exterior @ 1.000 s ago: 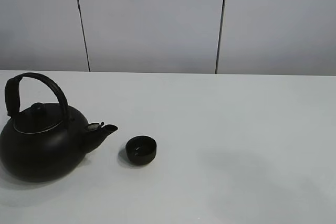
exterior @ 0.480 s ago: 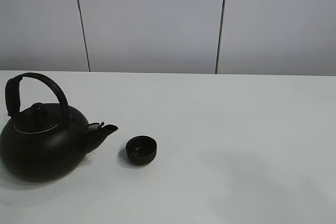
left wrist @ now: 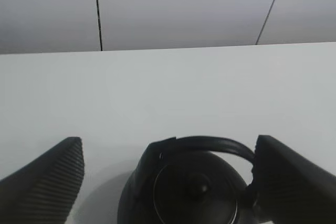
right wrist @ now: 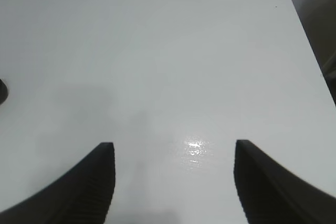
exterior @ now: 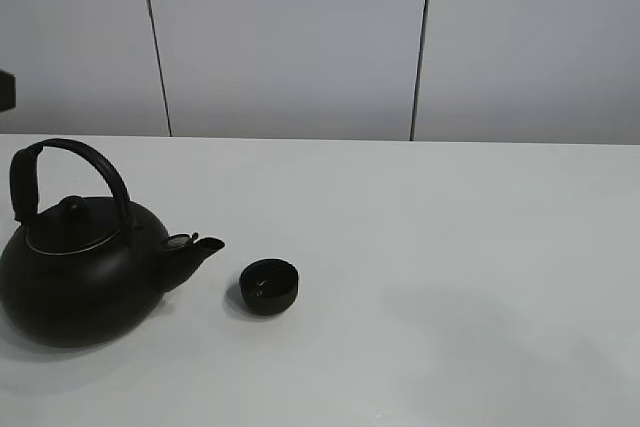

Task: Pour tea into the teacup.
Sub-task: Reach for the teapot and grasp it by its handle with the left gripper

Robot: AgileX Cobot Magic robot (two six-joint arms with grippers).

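Note:
The small black teacup (exterior: pixel 270 285) stands on the white table, just right of the spout of the big black teapot (exterior: pixel 80 267). My left gripper (left wrist: pixel 169 141) hovers over the teapot (left wrist: pixel 184 192), open wide. Its ribbed fingers (left wrist: pixel 47 182) stand on either side of the arched handle (left wrist: pixel 205 143), the right-hand one close to the handle's end. My right gripper (right wrist: pixel 174 148) is open over bare table with nothing between its fingers (right wrist: pixel 79 187). The exterior view shows only a dark sliver of the left gripper (exterior: pixel 5 90) at the left edge.
The white table (exterior: pixel 450 247) stretches to the right of the cup, and a panelled grey wall stands behind it. The table's far corner and right edge (right wrist: pixel 299 19) show in the right wrist view, where a dark rim (right wrist: pixel 1 90) peeks in at the edge.
A dark piece of the left gripper has come into the exterior view at the left edge. The teapot and teacup have not moved.

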